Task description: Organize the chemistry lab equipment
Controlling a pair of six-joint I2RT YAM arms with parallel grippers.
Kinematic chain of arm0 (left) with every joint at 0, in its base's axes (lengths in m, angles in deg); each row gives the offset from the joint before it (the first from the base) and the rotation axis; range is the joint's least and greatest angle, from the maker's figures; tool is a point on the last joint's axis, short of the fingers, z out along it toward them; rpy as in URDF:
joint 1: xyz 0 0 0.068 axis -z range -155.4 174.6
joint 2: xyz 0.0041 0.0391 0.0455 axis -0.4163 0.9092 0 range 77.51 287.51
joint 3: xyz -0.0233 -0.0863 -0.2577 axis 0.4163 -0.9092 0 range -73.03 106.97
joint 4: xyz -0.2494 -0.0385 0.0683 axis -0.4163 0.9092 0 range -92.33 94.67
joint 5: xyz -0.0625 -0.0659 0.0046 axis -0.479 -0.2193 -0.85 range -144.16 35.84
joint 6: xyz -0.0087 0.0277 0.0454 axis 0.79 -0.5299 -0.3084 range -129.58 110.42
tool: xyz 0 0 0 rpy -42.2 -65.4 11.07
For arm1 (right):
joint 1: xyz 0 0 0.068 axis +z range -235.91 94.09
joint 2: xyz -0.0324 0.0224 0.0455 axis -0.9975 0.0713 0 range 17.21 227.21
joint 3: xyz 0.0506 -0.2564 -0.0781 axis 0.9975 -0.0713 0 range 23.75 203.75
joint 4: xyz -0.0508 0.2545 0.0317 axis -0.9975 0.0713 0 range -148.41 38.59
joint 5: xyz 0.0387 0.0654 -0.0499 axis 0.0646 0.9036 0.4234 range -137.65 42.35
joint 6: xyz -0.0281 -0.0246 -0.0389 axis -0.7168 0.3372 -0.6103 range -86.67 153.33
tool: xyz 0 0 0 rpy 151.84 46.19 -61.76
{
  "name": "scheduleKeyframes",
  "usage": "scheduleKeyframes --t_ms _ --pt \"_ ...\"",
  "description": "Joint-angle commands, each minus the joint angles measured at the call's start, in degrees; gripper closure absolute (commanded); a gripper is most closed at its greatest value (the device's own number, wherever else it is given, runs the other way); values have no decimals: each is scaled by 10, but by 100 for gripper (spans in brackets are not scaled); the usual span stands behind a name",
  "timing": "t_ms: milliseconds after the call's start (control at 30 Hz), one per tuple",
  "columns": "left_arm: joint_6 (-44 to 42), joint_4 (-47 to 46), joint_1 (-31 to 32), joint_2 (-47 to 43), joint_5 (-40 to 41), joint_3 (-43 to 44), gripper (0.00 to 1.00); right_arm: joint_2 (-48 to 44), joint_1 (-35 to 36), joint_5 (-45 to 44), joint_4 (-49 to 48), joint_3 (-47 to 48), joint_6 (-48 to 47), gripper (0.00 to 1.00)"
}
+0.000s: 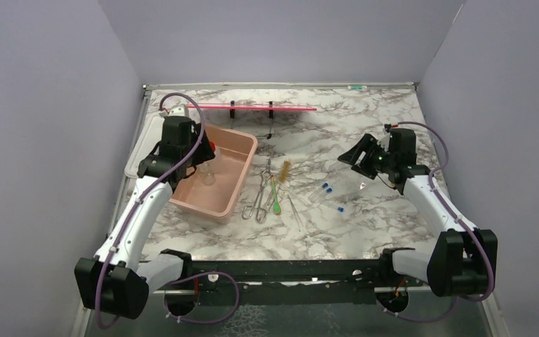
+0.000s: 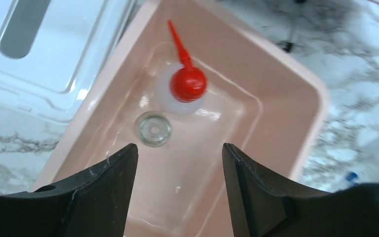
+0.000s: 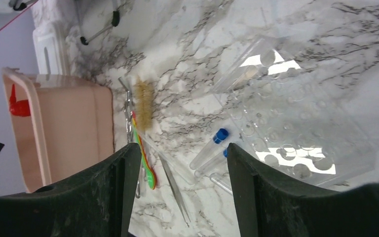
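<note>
My left gripper [image 2: 180, 148] is open and empty, hovering over the pink tub [image 2: 296, 74]. In the tub stand a clear squeeze bottle with a red nozzle [image 2: 187, 85] and a glass vial [image 2: 153, 128]. My right gripper [image 3: 180, 147] is open and empty above the marble table. Below it lie the small brush [image 3: 143, 103], green-handled tool [image 3: 148, 170], thin metal rod [image 3: 175, 185] and blue-capped tubes [image 3: 212, 145]. The metal tongs [image 1: 260, 200] lie right of the tub [image 1: 245, 179]. From above, the left gripper [image 1: 200, 167] is over the tub and the right gripper [image 1: 351, 158] is right of the tubes [image 1: 326, 189].
A clear tube rack [image 3: 301, 133] lies on the table under my right wrist. A white lid [image 2: 54, 49] sits left of the tub. A pink rod on black stands [image 1: 253, 107] runs along the back. Purple walls enclose the table.
</note>
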Motion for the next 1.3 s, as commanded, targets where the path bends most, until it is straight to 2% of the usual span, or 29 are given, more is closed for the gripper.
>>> scheduleKeyframes --t_ms 0,100,200,300,433,533,633,767,967,1167,1267 --pt "-69 -1 -1 -55 -148 53 33 5 3 105 -32 3 -51 32" --pt "-99 -13 -1 -76 -271 68 33 2 40 89 -18 12 -86 32" --pt "-118 -40 -1 -106 -381 62 33 -7 112 30 -29 5 -102 29" --pt "-132 -76 0 -152 -439 34 33 -12 192 -36 -57 -12 -103 27" --pt "-134 -100 0 -213 -429 -2 30 -1 263 -95 -94 -28 -107 26" --pt "-133 -99 0 -247 -411 -23 28 32 327 -139 -113 -29 -152 31" --pt "-134 -84 0 -272 -383 -34 26 88 388 -221 -99 -6 -184 32" --pt "-138 -47 0 -293 -338 -34 25 155 413 -256 -87 32 -187 36" --pt "-141 -39 1 -308 -332 -54 22 213 435 -305 -97 68 -197 38" --pt "-150 -37 8 -303 -318 -52 22 277 441 -294 -106 113 -228 38" --pt "-149 -37 10 -301 -314 -49 21 304 446 -290 -98 135 -240 47"
